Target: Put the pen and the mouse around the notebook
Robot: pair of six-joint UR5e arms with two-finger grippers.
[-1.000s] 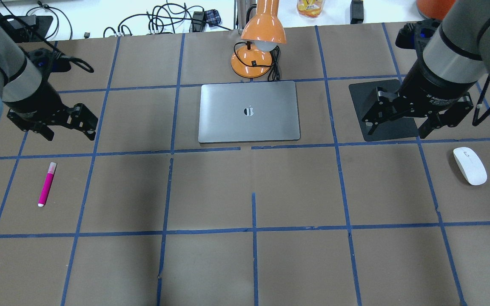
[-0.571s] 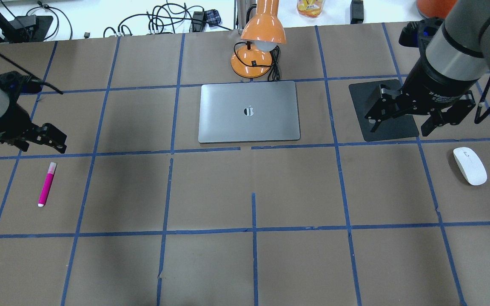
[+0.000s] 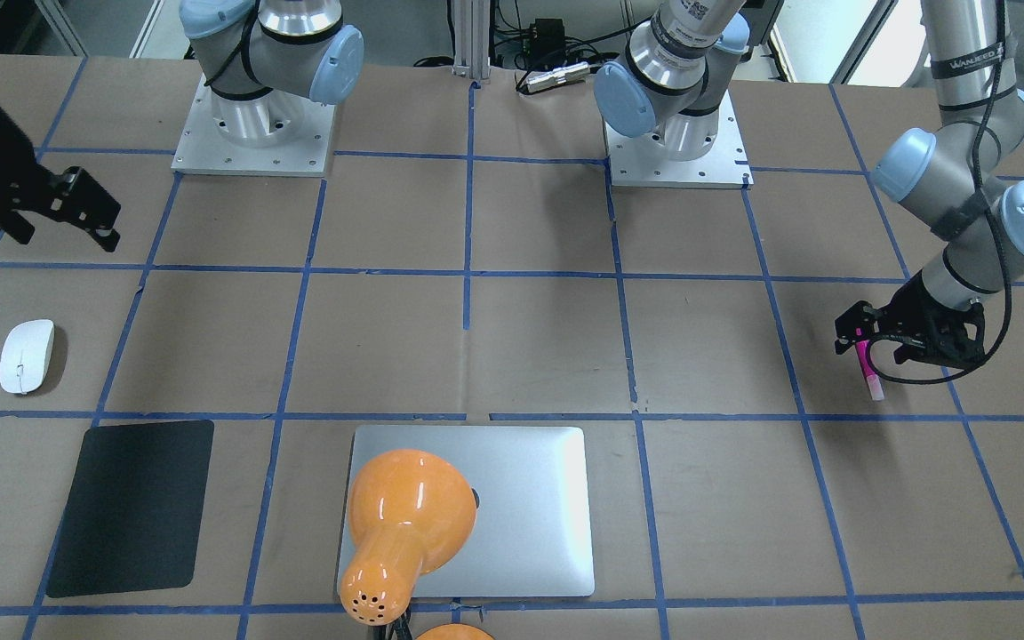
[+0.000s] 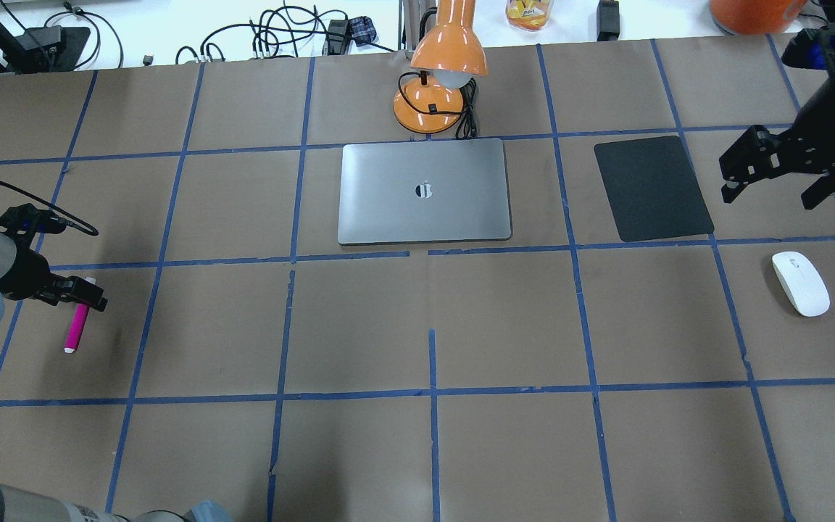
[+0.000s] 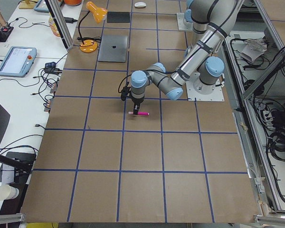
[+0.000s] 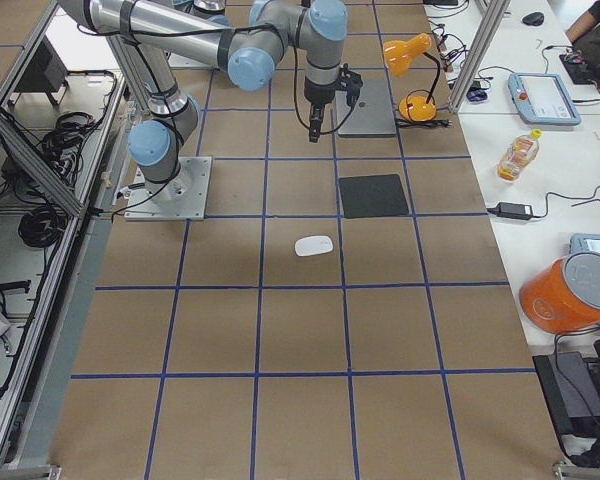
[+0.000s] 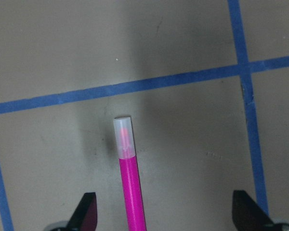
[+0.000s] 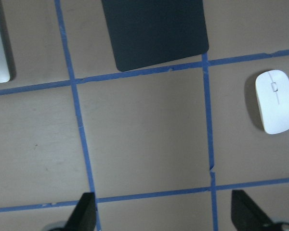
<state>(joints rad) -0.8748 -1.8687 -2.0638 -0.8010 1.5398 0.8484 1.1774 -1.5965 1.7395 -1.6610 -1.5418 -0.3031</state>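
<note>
The magenta pen [image 4: 77,328] lies on the brown table at the left, its pale cap end [image 7: 123,130] pointing away from the robot. My left gripper [image 4: 73,293] is low over it, open, and its fingers [image 7: 86,214] straddle the pen [image 7: 131,187] without touching it. The white mouse [image 4: 800,283] rests at the right. Behind it, my right gripper [image 4: 773,190] hangs open and empty, with the mouse [image 8: 276,102] off to its right in the right wrist view. The silver notebook [image 4: 425,190] lies shut at the middle back.
A black mat [image 4: 653,187] lies right of the notebook. An orange desk lamp [image 4: 438,80] stands just behind the notebook and covers part of it [image 3: 539,524] in the front-facing view. Cables and devices sit beyond the far edge.
My left gripper has moved left and down until it straddles the pen. The right arm has moved right and back, off the black mat. Pen and mouse have not moved.
</note>
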